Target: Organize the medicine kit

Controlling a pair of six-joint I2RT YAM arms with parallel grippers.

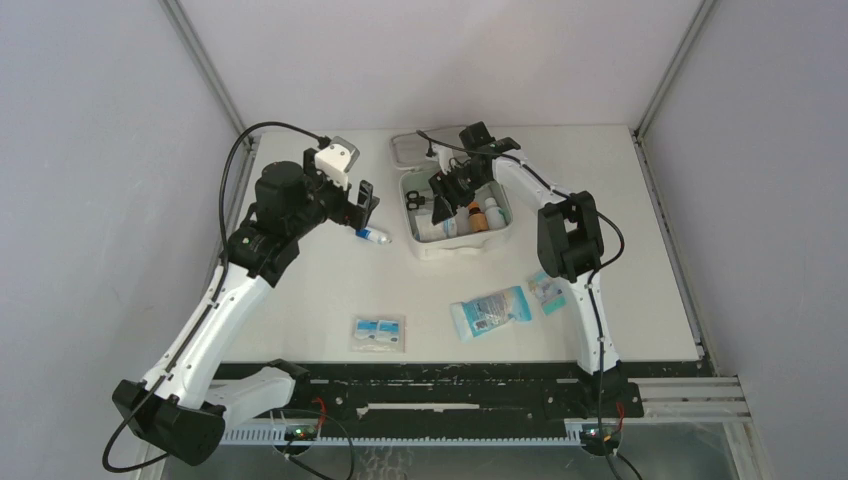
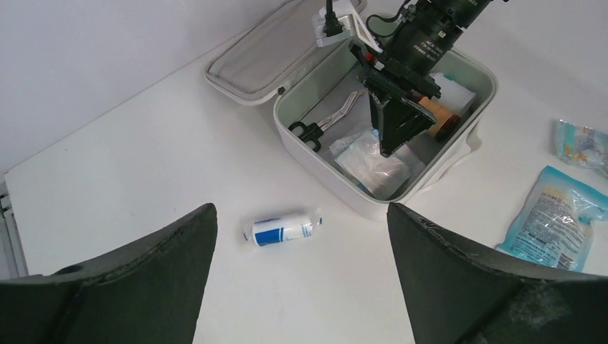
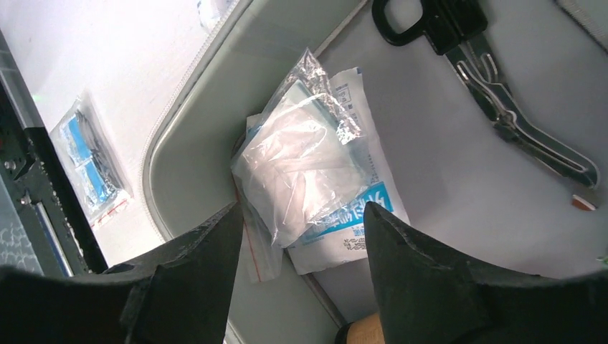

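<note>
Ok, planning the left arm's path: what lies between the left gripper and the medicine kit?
Only a blue-and-white roll on the table; the left wrist view shows it ahead of the open left gripper, short of the medicine kit.

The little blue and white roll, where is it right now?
In the top view the roll lies on the table just left of the open medicine kit, right by the left end effector.

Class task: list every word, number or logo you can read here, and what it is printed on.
None reads clearly.
Flat packet in the medicine kit: white characters on a blue band, too blurred.
Small roll beside the kit: blue label, unreadable.
Teal packet: print too small.
</note>
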